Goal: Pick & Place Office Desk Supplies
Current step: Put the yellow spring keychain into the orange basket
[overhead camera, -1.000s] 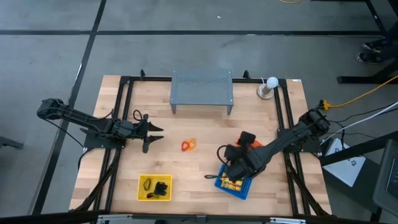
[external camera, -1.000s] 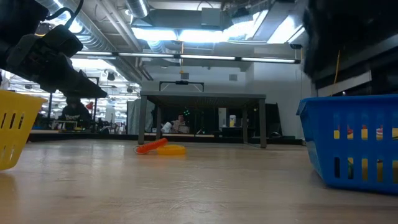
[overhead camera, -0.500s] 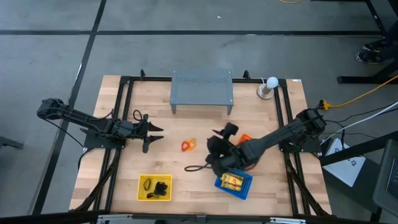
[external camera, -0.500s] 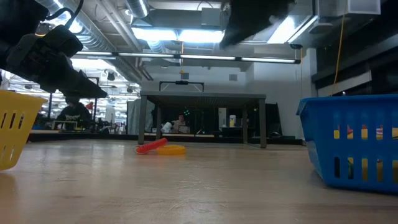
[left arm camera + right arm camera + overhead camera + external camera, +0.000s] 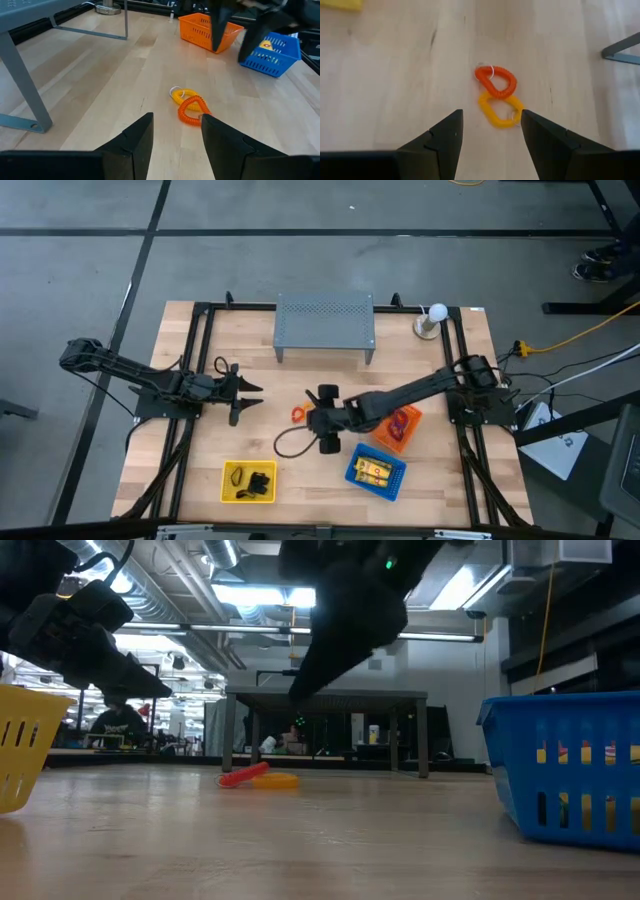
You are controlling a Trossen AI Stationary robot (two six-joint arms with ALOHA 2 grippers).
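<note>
Two coiled loops, one orange-red (image 5: 496, 80) and one yellow (image 5: 501, 111), lie touching on the wood near the table's middle (image 5: 303, 412); they also show in the left wrist view (image 5: 189, 102) and the low view (image 5: 260, 778). My right gripper (image 5: 314, 418) hangs open just right of and above them, and its fingers frame them in its wrist view (image 5: 490, 120). My left gripper (image 5: 255, 395) waits open to their left (image 5: 176, 122). Black clips lie in the yellow basket (image 5: 248, 482), and yellow packets lie in the blue basket (image 5: 376, 472).
An orange basket (image 5: 398, 427) stands right of the loops, under my right arm. The grey perforated shelf (image 5: 324, 322) stands at the far edge, with a white ball on a stand (image 5: 432, 320) beside it. Black rails run along the table's sides. Bare wood lies between the loops and the yellow basket.
My right gripper has swung from above the blue basket toward the table's left and slightly far, ending over the loops. The orange basket, covered by the arm before, now shows. The loops and my left arm have kept still.
</note>
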